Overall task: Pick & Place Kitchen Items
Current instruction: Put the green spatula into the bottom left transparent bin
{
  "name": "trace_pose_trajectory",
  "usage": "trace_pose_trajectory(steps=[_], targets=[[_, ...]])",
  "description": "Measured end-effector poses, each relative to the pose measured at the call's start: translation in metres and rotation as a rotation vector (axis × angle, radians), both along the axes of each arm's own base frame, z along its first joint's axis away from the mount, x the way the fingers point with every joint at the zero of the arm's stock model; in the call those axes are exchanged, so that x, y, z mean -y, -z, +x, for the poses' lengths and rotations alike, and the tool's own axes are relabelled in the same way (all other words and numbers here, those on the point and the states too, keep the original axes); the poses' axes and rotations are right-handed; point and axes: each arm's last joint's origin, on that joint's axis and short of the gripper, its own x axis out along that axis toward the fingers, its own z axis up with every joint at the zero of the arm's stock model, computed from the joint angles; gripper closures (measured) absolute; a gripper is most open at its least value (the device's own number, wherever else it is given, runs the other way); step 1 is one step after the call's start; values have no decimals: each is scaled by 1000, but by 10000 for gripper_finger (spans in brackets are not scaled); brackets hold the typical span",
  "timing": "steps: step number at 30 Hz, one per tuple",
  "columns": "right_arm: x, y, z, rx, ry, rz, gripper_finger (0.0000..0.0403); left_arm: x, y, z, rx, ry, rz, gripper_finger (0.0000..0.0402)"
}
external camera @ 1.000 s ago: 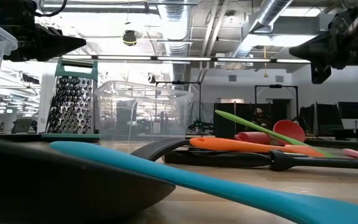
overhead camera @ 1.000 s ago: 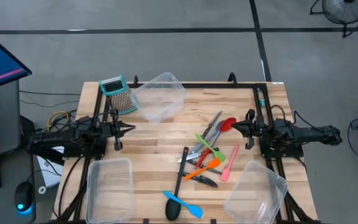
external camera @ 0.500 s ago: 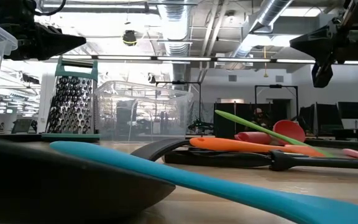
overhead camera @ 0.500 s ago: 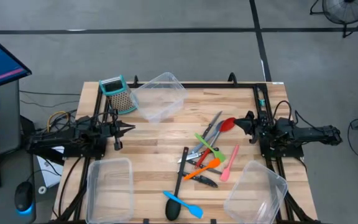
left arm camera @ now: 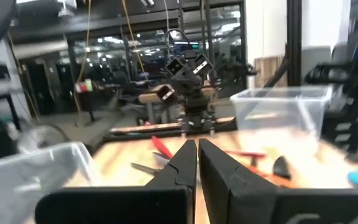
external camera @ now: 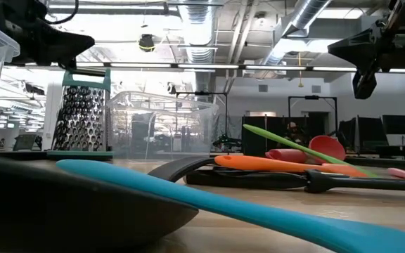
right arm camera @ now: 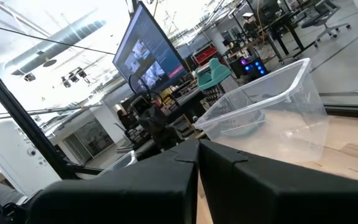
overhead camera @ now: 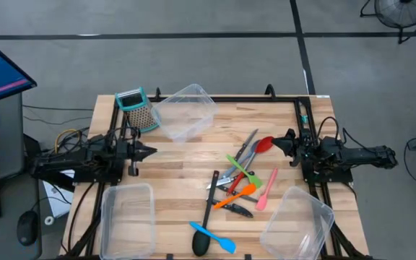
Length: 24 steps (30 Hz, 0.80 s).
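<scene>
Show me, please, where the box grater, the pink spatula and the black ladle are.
box grater (overhead camera: 140, 113), high view, on its metal face.
pink spatula (overhead camera: 267, 190), high view, on its handle.
black ladle (overhead camera: 201, 244), high view, on its bowl.

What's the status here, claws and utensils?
Left claw shut, empty, at left edge. Right claw shut, empty, beside red spoon. Colourful silicone and black-handled utensil pile untouched mid-table. Nothing blocking.

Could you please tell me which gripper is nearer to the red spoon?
The right gripper, shut, hovers just beside the red spoon at the pile's far edge. The left gripper, also shut, waits well across the table near the grater.
</scene>
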Motion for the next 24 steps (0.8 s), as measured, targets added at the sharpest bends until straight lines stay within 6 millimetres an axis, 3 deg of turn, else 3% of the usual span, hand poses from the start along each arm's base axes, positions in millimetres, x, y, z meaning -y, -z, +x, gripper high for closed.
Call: trace_pose_trajectory(steps=[5, 20, 24], targets=[[0, 0, 0, 0, 0, 0, 393, 1, -2, 0, 26, 61, -204, 399], [0, 2, 0, -25, 0, -2, 393, 1, -30, -8, 336, 117, -308, 398], [0, 3, 0, -29, 1, -2, 393, 0, -33, -5, 341, 104, -375, 391]])
